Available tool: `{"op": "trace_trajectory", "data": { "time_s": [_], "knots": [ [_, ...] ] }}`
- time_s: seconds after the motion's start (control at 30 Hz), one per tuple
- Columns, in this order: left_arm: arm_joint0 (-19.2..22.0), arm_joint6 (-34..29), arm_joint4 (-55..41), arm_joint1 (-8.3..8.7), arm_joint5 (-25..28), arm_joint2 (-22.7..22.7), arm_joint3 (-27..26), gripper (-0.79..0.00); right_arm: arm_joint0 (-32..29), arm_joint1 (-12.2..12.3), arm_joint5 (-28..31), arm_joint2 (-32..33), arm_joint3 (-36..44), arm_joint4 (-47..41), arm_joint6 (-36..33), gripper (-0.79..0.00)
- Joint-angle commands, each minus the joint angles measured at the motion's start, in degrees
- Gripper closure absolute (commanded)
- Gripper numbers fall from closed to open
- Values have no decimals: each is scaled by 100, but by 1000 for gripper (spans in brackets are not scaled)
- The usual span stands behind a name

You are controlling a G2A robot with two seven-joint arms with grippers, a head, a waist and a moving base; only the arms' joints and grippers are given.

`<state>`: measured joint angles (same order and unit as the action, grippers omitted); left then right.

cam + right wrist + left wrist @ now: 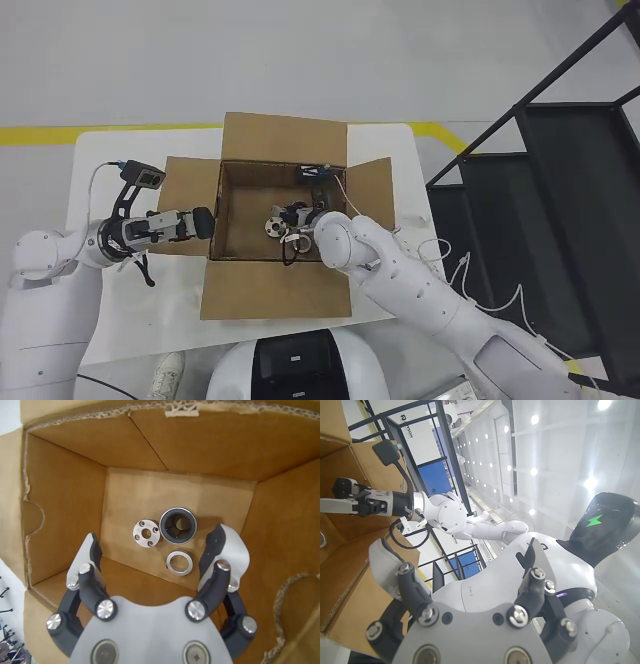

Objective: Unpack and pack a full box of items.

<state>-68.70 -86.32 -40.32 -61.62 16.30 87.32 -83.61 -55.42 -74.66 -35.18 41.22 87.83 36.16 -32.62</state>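
Right gripper (pixel 155 536) hangs spread wide inside the box (pixel 275 290), mid-frame from above. On the floor, the sleeve (pixel 178 528) stands on end, bore up; disc (pixel 146 534) and ring (pixel 179 562) lie flat. Left gripper (pixel 203 222), wide too, sits level at its left wall.

The box (pixel 62 505) is matt brown corrugated cardboard, its torn edges rough and fluted. Inside, the flanged disc (pixel 150 536) and the ring (pixel 170 563) look like brushed bare metal; the sleeve (pixel 163 526) is dark with a shiny metal rim. My right pincer (pixel 155 536) has smooth white plastic shells over matt black pads.
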Motion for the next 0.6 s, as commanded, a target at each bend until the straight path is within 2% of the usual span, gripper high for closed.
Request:
{"op": "trace_trajectory", "data": {
  "time_s": [0.0,0.5,0.57],
  "knots": [
    [0,0,0,0,0,0,0,-785,62,-46,-34,-70,-128,9,-35,-785],
    [0,0,0,0,0,0,0,-785,577,-497,-313,-488,-1334,25,179,-785],
    [0,0,0,0,0,0,0,-785,636,-553,-354,-551,-1462,93,202,-686]
  ]
}}
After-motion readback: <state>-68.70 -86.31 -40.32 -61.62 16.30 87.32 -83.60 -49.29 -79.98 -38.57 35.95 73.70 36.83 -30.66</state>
